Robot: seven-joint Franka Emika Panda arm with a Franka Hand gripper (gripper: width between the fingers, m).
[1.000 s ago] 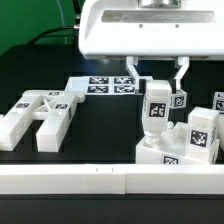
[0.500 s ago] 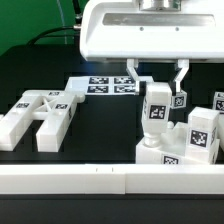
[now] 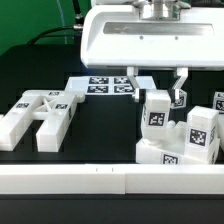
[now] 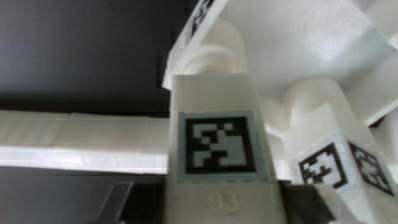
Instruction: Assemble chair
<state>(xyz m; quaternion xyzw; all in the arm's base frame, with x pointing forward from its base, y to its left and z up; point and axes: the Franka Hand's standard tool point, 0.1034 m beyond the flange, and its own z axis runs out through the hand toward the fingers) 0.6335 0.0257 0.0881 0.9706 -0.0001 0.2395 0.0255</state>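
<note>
Two-finger gripper (image 3: 156, 94): under its broad, boxy white housing I see the pale fingers (image 3: 180, 90) drawn in tight on either side of a glossy white plastic upright bar (image 3: 156, 112), gripping it near the top.
Upright bar: chunky and square in section, smooth with soft highlights, leaning a little. It has a black-and-white square tag on the face towards the exterior camera. From the wrist it fills the middle of my view (image 4: 217, 110), with softly rounded edges and the tag crisp on its flat face.
Bar's lower end: it meets a low glossy white plastic slab (image 3: 160, 156) with a tag on its front. I cannot tell whether it is seated or only touching.
Notched block: a glossy white stepped plastic notched block (image 3: 202, 132) just beside the bar on the exterior view's right. It is blocky, with tags on several faces. The wrist view shows a rounded white post (image 4: 324, 100) next to the bar.
H-shaped frame: a glossy white plastic H-shaped frame (image 3: 40, 112) of thick bars, lying flat and well apart on the exterior view's left, tags on top.
Marker board: the thin flat white marker board (image 3: 100, 85) lies behind, printed with tags.
Table: a matte black table (image 3: 100, 135) carries every chair part.
Front rail: a long smooth white front rail (image 3: 70, 180) runs across the near edge.
</note>
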